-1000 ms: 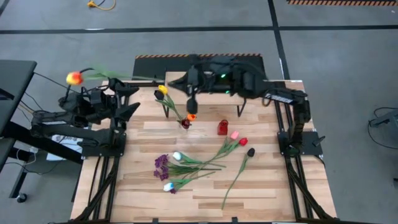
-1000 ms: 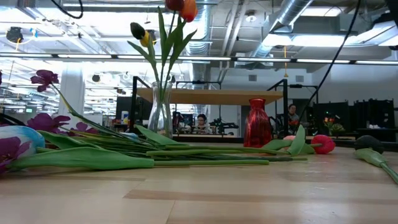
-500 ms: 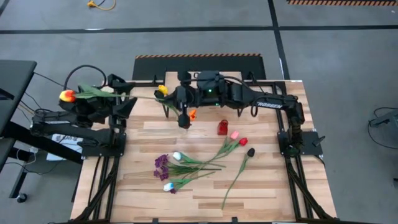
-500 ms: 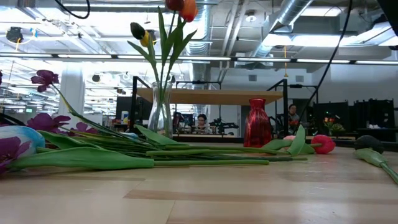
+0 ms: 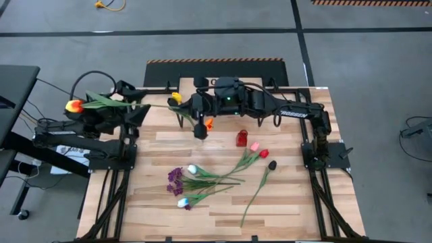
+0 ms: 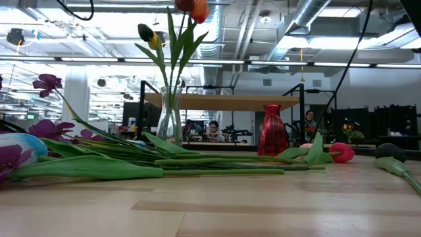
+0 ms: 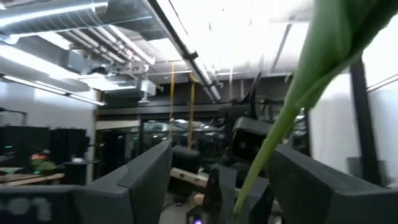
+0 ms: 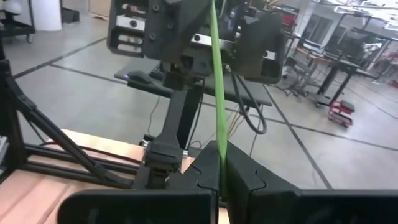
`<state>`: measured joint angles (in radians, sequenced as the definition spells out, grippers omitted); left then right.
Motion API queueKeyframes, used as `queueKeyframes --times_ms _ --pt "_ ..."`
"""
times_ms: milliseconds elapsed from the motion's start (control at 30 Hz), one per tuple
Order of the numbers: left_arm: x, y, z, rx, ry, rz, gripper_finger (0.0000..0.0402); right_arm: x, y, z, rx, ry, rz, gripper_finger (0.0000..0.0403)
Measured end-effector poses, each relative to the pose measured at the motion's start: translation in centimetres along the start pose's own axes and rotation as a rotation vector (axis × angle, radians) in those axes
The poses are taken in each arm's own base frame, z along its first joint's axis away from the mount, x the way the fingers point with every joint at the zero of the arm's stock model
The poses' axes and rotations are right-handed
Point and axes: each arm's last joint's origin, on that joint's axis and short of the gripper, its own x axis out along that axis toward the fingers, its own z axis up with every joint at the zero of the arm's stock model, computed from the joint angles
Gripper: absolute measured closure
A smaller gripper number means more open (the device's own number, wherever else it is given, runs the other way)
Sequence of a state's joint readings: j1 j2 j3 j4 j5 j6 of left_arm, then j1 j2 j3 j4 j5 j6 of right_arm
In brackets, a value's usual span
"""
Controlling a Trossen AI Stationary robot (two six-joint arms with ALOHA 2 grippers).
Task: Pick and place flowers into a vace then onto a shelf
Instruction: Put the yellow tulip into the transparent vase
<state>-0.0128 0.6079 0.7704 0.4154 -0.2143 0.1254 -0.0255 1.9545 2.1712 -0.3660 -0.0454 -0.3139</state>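
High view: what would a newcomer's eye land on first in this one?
A long-stemmed tulip stretched between both arms at the table's back left: the left gripper is still open around the stem, the head end out past the edge, and the right gripper is shut on the stem. Next, the clear vase already holding tulips, then loose flowers strewn mid-table.

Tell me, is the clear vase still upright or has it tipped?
Upright. In the low view the clear vase stands straight on the table beside the red vase, its tulips rising above it.

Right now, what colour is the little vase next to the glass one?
Red. The little vase shows best in the low view.
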Motion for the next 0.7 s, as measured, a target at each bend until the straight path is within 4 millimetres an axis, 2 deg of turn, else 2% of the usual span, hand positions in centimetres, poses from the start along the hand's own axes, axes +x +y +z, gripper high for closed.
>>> queueKeyframes --times_ms 300,567,700 --pt "-0.03 0.08 -0.18 0.084 0.024 0.031 0.0289 0.00 -0.10 0.08 0.000 -0.004 -0.025 0.0403" --pt "-0.42 0.17 0.08 0.142 0.026 0.018 0.0380 0.00 -0.16 0.07 0.000 -0.004 -0.027 0.0403" --pt "-0.53 0.19 0.09 0.172 0.062 0.010 0.0396 -0.01 -0.15 -0.12 0.001 0.015 -0.024 0.0402"
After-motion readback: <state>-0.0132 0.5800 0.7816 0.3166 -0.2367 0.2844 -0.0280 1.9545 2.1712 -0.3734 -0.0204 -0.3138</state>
